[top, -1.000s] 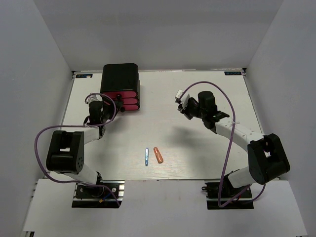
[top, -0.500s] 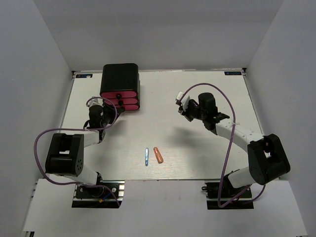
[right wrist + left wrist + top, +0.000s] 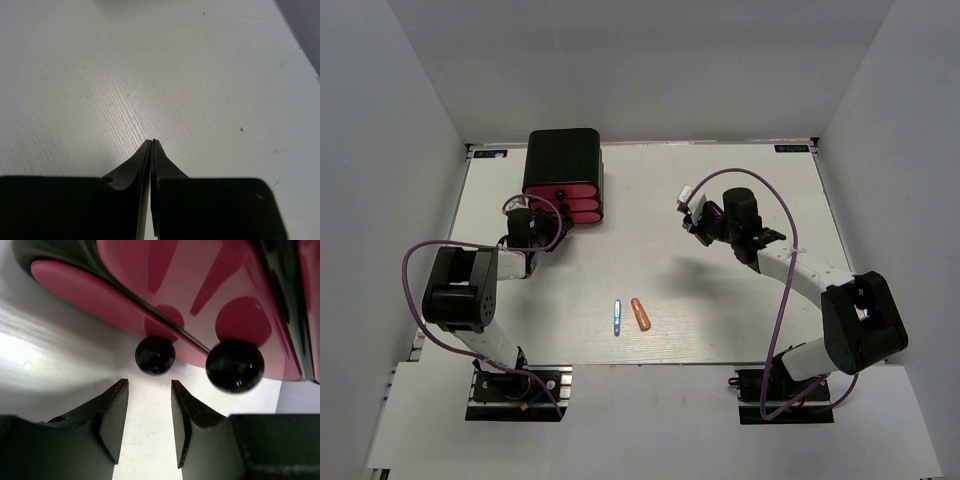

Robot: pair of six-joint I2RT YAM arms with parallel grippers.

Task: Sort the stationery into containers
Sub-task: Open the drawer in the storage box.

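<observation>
The black box (image 3: 563,158) with three stacked pink drawers (image 3: 572,203) stands at the far left. My left gripper (image 3: 548,218) is open and empty just in front of the drawers. In the left wrist view its jaws (image 3: 149,385) stand apart, just short of a black round knob (image 3: 155,354), with a second knob (image 3: 234,365) to the right. A thin blue pen (image 3: 617,317) and a stubby orange marker (image 3: 640,313) lie side by side near the table's front middle. My right gripper (image 3: 694,218) is shut and empty over bare table (image 3: 152,142). The other stationery is out of view.
Grey walls close in the white table (image 3: 740,290) on the left, back and right. Purple cables loop off both arms.
My left gripper has moved down, close to the pink drawers. The right arm has barely shifted. The pen and marker have not moved.
</observation>
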